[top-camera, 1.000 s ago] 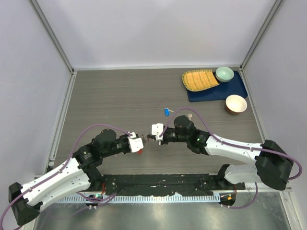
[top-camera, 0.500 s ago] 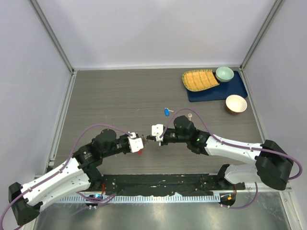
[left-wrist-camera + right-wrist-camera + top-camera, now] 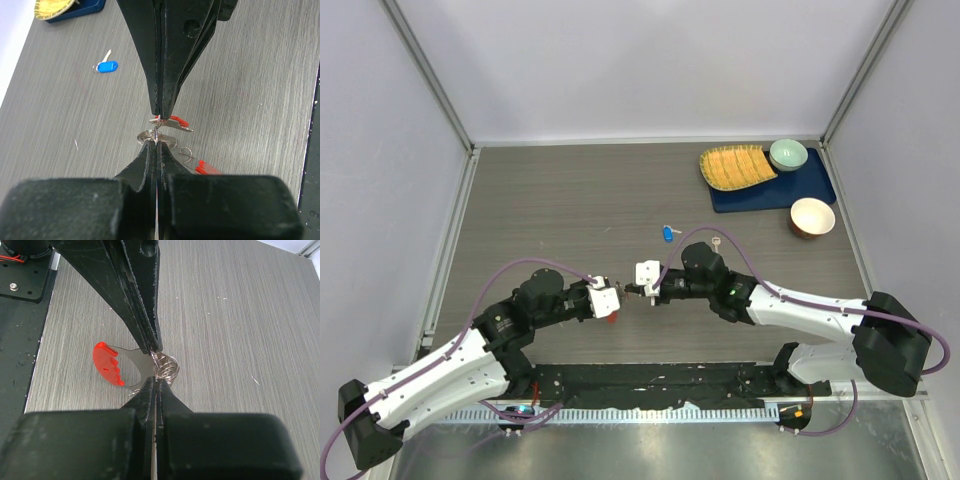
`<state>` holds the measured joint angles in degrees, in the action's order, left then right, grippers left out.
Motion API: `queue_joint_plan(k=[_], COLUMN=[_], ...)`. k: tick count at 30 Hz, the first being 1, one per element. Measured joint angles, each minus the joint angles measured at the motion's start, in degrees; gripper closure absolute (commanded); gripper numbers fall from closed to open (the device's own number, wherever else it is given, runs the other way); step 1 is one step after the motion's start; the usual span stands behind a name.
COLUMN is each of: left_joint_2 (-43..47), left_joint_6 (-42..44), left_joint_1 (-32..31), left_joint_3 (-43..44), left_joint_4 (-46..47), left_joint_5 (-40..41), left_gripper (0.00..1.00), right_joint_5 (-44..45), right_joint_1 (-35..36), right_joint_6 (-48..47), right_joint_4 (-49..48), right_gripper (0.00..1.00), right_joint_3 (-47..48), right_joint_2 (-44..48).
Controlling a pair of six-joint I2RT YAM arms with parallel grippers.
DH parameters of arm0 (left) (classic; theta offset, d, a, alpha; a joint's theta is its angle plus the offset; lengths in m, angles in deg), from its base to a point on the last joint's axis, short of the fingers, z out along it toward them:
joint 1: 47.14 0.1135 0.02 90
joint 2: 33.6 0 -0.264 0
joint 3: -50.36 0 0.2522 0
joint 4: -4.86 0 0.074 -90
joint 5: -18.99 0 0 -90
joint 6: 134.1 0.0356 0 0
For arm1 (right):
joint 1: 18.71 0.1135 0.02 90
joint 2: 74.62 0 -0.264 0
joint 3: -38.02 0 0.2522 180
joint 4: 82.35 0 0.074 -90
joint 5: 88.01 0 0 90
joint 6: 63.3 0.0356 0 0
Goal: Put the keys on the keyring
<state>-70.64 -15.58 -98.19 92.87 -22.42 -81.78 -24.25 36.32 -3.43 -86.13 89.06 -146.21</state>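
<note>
My left gripper (image 3: 623, 295) and right gripper (image 3: 638, 289) meet tip to tip above the near middle of the table, both shut. In the left wrist view my left gripper (image 3: 156, 141) pinches the keyring's silver coil (image 3: 150, 135). Its thin wire loop (image 3: 186, 152) and red fob (image 3: 205, 167) show beside it. The right gripper (image 3: 159, 114) pinches the red-headed key (image 3: 179, 123) against the coil. The right wrist view shows that key (image 3: 107, 362), the coil (image 3: 169, 366) and my right gripper (image 3: 155, 381). A blue key (image 3: 667, 233) and a silver key (image 3: 717, 242) lie beyond. The black key is hidden.
A blue mat (image 3: 815, 188) at the back right carries a yellow woven plate (image 3: 735, 166) and a green bowl (image 3: 788, 154). A brown bowl (image 3: 812, 216) stands in front of it. Walls and frame posts close in the table's sides.
</note>
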Motion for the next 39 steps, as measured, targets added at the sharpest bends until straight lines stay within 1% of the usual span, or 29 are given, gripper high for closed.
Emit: queue_joint_plan(k=[21,26,31,39], left_joint_2=[-0.7,-0.7,-0.2,-0.2], left_joint_6=[0.0,0.0,0.0,0.0], left_joint_1=[0.0,0.0,0.0,0.0], left_joint_3=[0.1,0.2,0.2,0.2], left_joint_4=[0.0,0.0,0.0,0.0], left_joint_5=[-1.3,-1.0,-0.3,-0.5], left_gripper=[1.0,1.0,1.0,1.0], right_joint_5=[0.4,1.3,3.7,4.7], right_joint_1=[1.1,1.3,1.3,1.3], right_joint_6=[-1.3,-2.5,-4.0,-4.7], right_joint_4=[0.0,0.5,3.4,3.9], right_gripper=[0.99,0.99,0.99,0.99], right_joint_3=[0.0,0.0,0.0,0.0], right_joint_2=[0.9,1.6,2.3,3.5])
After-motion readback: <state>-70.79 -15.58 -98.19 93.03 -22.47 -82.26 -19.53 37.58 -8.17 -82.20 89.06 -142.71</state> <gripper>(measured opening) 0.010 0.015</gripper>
